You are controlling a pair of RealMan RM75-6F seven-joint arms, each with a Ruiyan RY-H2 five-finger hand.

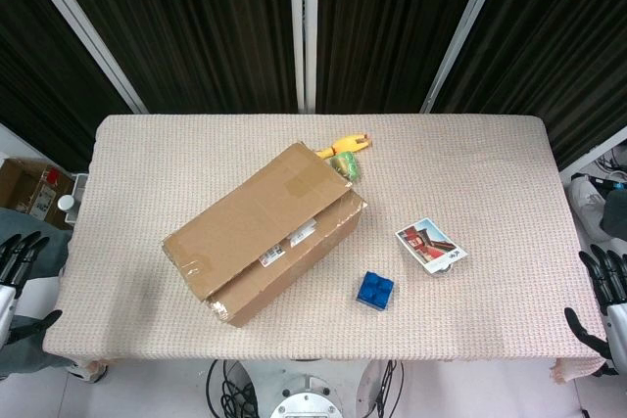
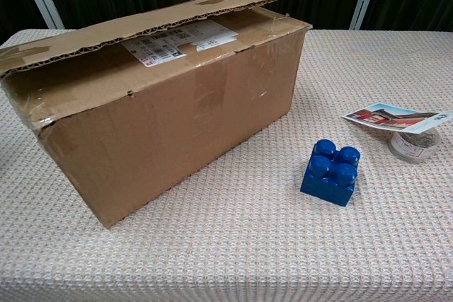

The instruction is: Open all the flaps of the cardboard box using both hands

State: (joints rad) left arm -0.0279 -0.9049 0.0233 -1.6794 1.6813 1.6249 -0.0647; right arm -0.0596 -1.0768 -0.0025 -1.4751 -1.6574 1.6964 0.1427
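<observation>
A brown cardboard box (image 1: pixel 263 232) lies diagonally at the table's middle left. Its top flaps are folded down, and in the chest view the upper flap (image 2: pixel 141 22) stands slightly raised over the one with a white label (image 2: pixel 177 39). My left hand (image 1: pixel 18 276) hangs off the table's left edge, fingers spread, holding nothing. My right hand (image 1: pixel 602 305) hangs off the right edge, fingers apart and empty. Both hands are far from the box and neither shows in the chest view.
A blue toy brick (image 1: pixel 375 290) sits in front of the box's right end. A picture card (image 1: pixel 429 243) lies on a small round tin (image 2: pixel 414 146) to the right. A yellow and green toy (image 1: pixel 344 154) lies behind the box. The beige cloth (image 1: pixel 470 173) covers the table.
</observation>
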